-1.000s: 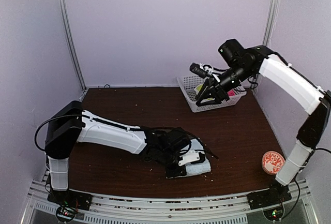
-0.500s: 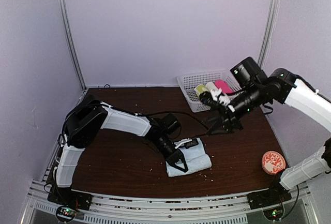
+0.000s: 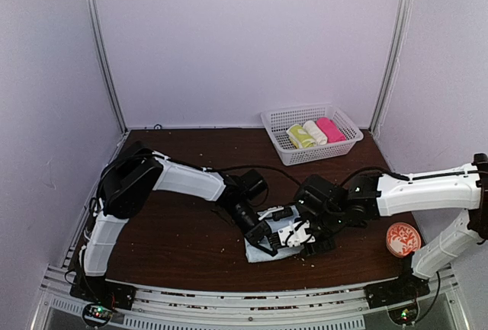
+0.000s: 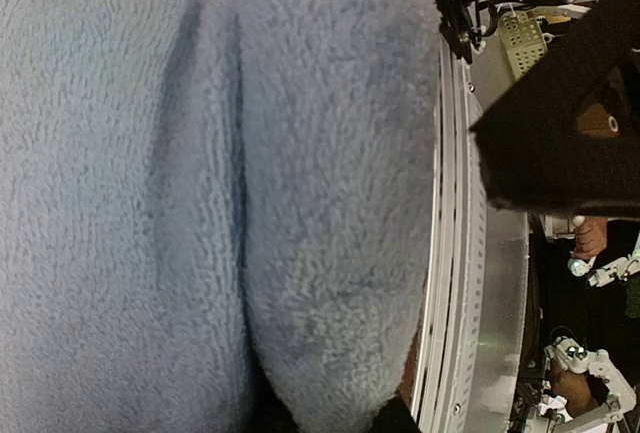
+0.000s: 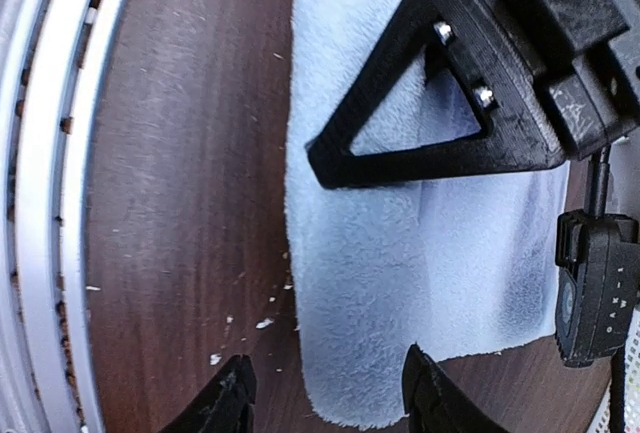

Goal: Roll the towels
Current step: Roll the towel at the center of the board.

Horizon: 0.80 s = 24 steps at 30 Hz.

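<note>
While low over the pale blue towel (image 5: 370,253), right tool (image 5: 330,393) apart; left tool (image 3: 263,241) on it, grip unclear.

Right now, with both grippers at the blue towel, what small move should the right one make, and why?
Probably ease the right gripper forward until its open fingers straddle the end of the towel. The left gripper seems to hold the rolled part, and that end lies free.

No readable text, label, brand or number in any view.
Small black box-shaped module (image 5: 592,288), right wrist view: faint pale marks, too small to read.
Round red-and-white disc (image 3: 402,238) on dark brown desk (image 3: 183,254): blurred ornamental pattern, no letters made out.
</note>
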Each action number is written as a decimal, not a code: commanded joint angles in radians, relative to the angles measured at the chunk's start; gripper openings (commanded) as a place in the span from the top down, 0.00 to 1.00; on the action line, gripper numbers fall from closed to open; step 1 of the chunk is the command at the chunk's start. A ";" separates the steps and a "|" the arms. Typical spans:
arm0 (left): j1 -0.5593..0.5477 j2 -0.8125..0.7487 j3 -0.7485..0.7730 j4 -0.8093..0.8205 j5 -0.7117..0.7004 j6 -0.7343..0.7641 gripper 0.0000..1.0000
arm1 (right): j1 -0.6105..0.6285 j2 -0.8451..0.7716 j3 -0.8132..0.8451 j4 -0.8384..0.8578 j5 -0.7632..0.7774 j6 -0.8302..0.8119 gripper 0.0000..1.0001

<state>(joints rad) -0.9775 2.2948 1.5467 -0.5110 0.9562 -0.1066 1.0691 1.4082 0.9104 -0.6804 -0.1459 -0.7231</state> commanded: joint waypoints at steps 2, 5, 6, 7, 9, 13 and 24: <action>-0.007 0.071 -0.027 -0.103 -0.073 0.002 0.84 | 0.024 0.060 -0.037 0.177 0.111 -0.003 0.46; -0.004 0.076 -0.018 -0.107 -0.078 0.002 0.84 | 0.027 0.096 -0.068 0.216 0.123 -0.012 0.45; -0.004 0.077 -0.017 -0.108 -0.081 0.002 0.84 | 0.026 0.107 -0.077 0.229 0.128 -0.016 0.46; -0.004 0.076 -0.016 -0.107 -0.084 0.002 0.84 | 0.027 0.121 -0.088 0.243 0.131 -0.020 0.46; -0.003 0.066 -0.018 -0.107 -0.095 0.003 0.80 | 0.026 0.148 -0.100 0.250 0.135 -0.020 0.49; 0.012 -0.007 -0.068 -0.056 -0.090 -0.006 0.68 | 0.026 0.187 -0.099 0.217 0.113 -0.015 0.65; 0.096 -0.460 -0.417 0.198 -0.429 -0.094 0.59 | -0.143 0.280 0.092 -0.067 -0.219 -0.086 0.84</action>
<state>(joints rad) -0.9089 1.9724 1.2114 -0.3820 0.7403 -0.1638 1.0092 1.6222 0.9424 -0.5282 -0.2089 -0.7536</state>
